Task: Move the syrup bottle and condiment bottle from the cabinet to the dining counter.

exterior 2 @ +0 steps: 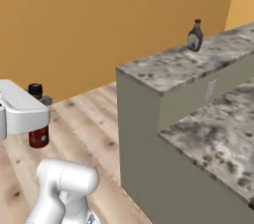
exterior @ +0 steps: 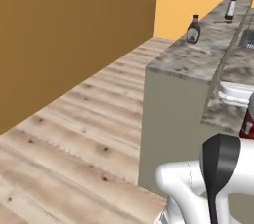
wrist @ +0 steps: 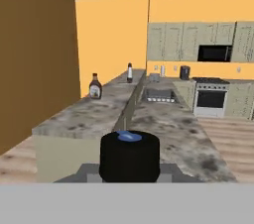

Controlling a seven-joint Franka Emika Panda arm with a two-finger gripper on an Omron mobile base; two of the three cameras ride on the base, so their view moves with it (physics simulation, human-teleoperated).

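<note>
Claw (exterior 2: 40, 119) clenched on the condiment bottle (exterior 2: 38, 136), red body hanging below the white hand and black cap (wrist: 129, 155) poking up between the fingers, held off the near end of the dining desk (exterior 2: 163, 72) above the wood floor (exterior: 74, 134). Syrup bottle (exterior: 193, 29) stands upright on the raised speckled top, well apart from the claw, with a white-and-black dispenser (exterior: 230, 7) further along the same top; olive wall cabinets (wrist: 198, 34) and a stove (wrist: 211, 96) sit at the far side of the room.
</note>
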